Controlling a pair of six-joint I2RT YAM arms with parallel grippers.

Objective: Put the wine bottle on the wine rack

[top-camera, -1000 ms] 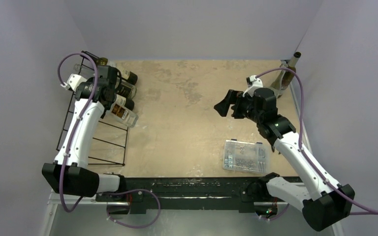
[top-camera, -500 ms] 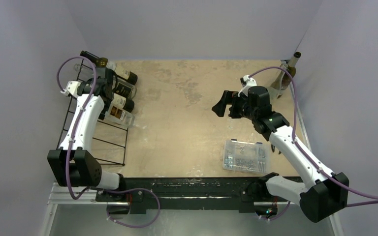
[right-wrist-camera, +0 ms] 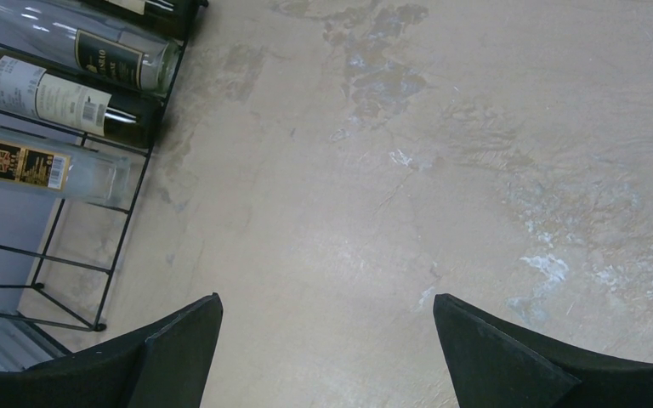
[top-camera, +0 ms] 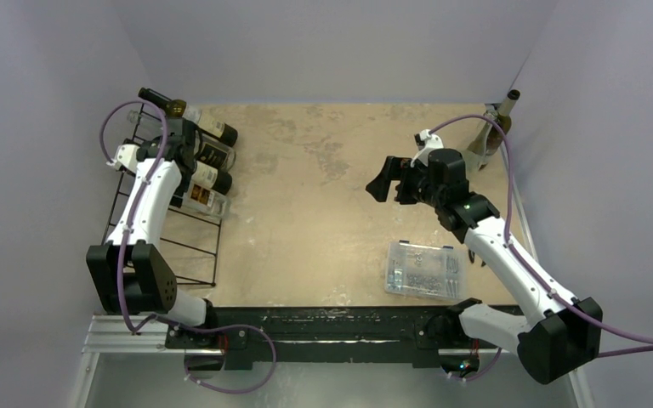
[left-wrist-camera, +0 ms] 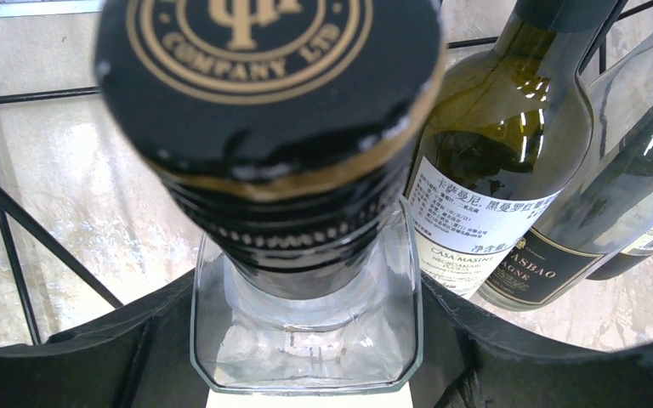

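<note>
Glossy clear glass wine bottle (left-wrist-camera: 306,340); thin black wire wine rack (left-wrist-camera: 34,94); matt, mottled table (right-wrist-camera: 391,170).

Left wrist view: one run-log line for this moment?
left gripper: shut on clear bottle | clear bottle: lying on wine rack | right gripper: open, empty, above table

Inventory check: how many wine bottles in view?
6. Four lie on the wine rack, far left: the clear bottle in the left gripper and three beyond it; two more stand in the far right corner. The arm may hide more.
</note>
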